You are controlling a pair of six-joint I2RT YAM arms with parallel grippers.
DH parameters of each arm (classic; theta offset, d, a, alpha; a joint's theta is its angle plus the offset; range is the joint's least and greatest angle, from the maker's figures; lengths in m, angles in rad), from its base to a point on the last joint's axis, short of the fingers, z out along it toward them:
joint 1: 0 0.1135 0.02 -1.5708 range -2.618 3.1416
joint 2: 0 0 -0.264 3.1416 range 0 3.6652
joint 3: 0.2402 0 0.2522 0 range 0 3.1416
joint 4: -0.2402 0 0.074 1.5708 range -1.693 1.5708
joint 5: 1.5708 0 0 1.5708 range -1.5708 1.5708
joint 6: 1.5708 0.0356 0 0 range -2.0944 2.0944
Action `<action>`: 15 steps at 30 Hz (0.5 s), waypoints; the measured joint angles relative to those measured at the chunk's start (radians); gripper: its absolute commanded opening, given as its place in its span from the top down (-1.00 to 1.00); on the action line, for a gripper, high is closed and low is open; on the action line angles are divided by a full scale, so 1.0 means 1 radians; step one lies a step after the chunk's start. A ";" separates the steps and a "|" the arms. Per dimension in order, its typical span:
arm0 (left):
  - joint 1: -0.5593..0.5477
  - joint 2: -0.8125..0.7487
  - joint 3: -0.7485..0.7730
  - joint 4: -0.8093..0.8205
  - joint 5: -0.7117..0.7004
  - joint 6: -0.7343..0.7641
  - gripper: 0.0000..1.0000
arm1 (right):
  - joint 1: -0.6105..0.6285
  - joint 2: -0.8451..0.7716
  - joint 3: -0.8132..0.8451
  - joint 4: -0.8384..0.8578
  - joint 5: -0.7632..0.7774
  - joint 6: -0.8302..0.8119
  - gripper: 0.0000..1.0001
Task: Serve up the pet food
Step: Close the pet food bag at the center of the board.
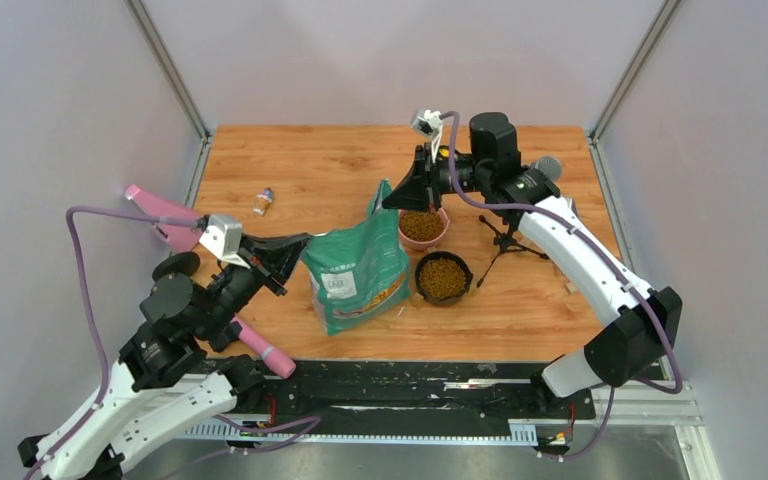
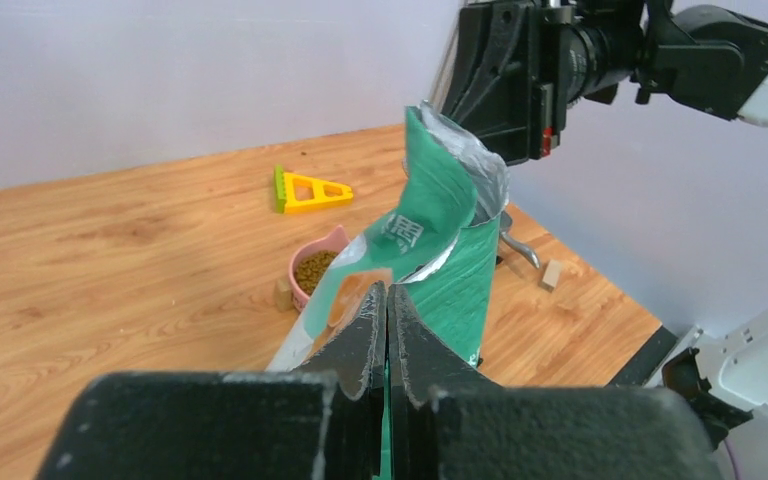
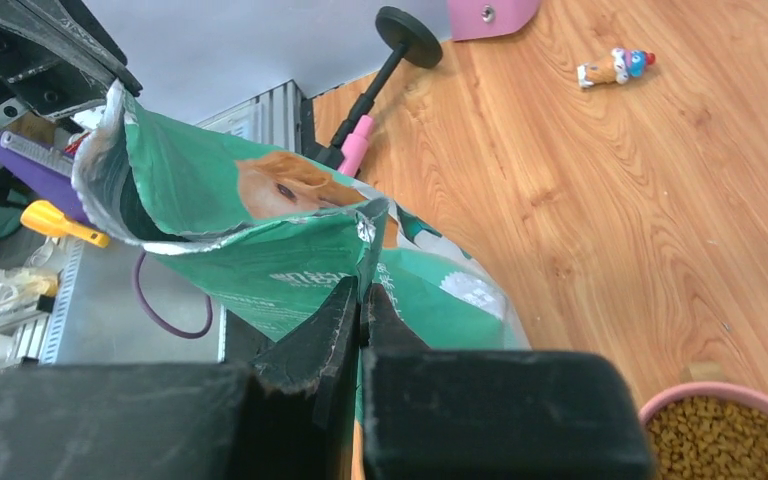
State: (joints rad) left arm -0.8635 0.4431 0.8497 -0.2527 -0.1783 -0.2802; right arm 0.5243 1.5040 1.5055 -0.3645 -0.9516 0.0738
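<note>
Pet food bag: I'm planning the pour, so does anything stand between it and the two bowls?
Nothing visible does. The pet food bag stands right beside the black bowl and the pink bowl, with only bare table between them.

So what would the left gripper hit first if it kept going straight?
The green bag. The left gripper pinches its edge, so it would push straight into the bag. Behind it is probably the right gripper, though depth is unclear.
</note>
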 measured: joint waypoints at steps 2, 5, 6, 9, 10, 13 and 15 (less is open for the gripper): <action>0.000 -0.001 0.000 -0.001 -0.022 -0.012 1.00 | -0.009 -0.025 -0.028 0.014 0.014 0.014 1.00; -0.001 0.004 0.002 -0.009 -0.077 -0.037 1.00 | -0.013 -0.048 -0.059 0.035 0.049 0.039 1.00; -0.001 0.011 0.008 -0.015 -0.106 -0.049 1.00 | -0.014 -0.061 -0.076 0.049 0.078 0.048 1.00; -0.002 0.054 0.037 -0.035 -0.194 -0.077 1.00 | -0.015 -0.116 -0.138 0.079 0.188 0.083 1.00; -0.004 0.076 0.051 -0.043 -0.228 -0.092 1.00 | -0.014 -0.142 -0.167 0.092 0.232 0.101 1.00; -0.007 0.167 0.106 -0.076 -0.323 -0.127 1.00 | -0.008 -0.203 -0.225 0.113 0.308 0.131 1.00; -0.007 0.233 0.143 -0.088 -0.383 -0.143 1.00 | -0.011 -0.230 -0.251 0.128 0.324 0.131 1.00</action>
State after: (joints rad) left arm -0.8703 0.6765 0.9924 -0.3408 -0.5610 -0.4229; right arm 0.5137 1.2736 1.2549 -0.2367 -0.6273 0.2047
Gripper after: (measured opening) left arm 0.006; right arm 0.019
